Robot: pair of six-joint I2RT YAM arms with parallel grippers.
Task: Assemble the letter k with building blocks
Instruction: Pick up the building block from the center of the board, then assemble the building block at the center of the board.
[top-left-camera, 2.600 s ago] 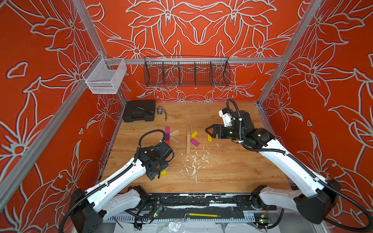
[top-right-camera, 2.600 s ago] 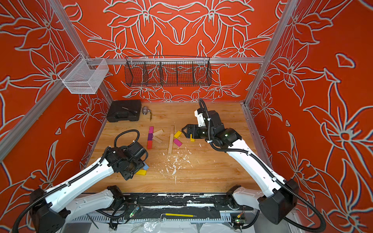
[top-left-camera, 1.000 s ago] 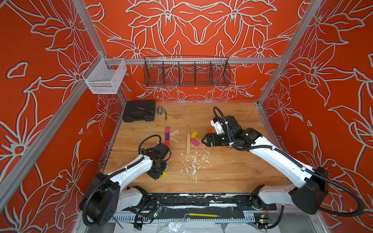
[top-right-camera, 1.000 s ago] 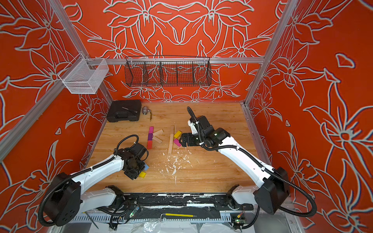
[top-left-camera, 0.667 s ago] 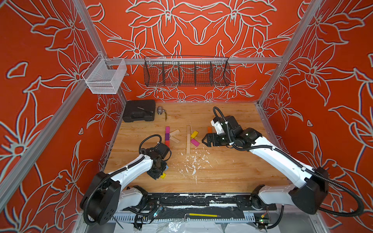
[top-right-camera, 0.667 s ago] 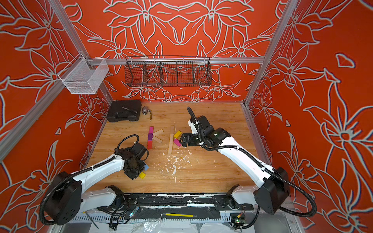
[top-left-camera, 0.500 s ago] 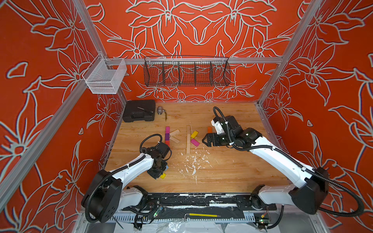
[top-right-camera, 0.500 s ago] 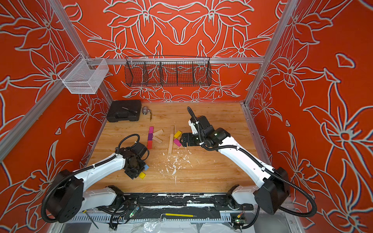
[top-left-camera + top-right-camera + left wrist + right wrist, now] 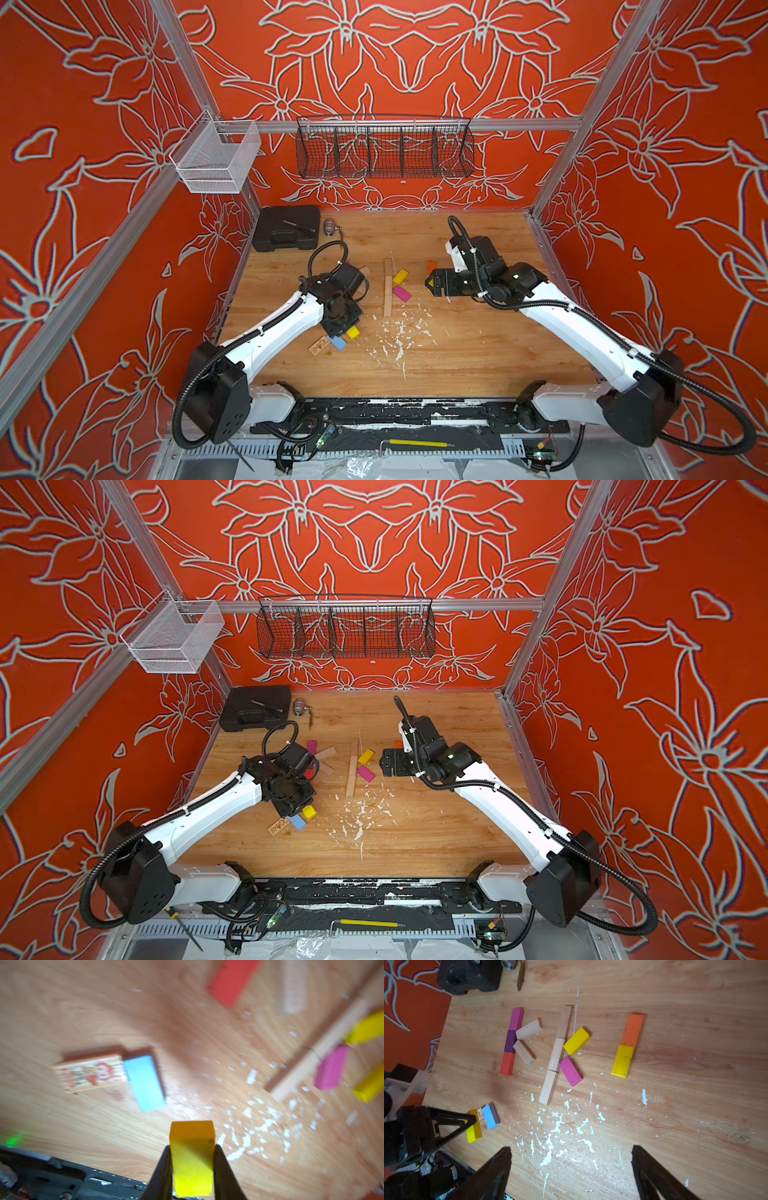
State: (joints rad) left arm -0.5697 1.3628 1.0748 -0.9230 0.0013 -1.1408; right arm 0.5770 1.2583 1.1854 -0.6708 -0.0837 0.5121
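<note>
Building blocks [image 9: 556,1054] lie flat on the wooden table [image 9: 675,1105]. The left gripper [image 9: 192,1147] pinches a yellow block [image 9: 192,1167] by its long sides, with its long axis running out past the fingertips. Just beyond those tips lie a printed block [image 9: 91,1073], with a red cartoon figure and red lettering too blurred to read, and a light blue block [image 9: 144,1082] touching it. The right gripper [image 9: 571,1150] has its fingers spread wide and holds nothing. Ahead of it, an orange block [image 9: 632,1029] and a second yellow block [image 9: 623,1060] lie end to end, their long axes pointing away from the fingers.
</note>
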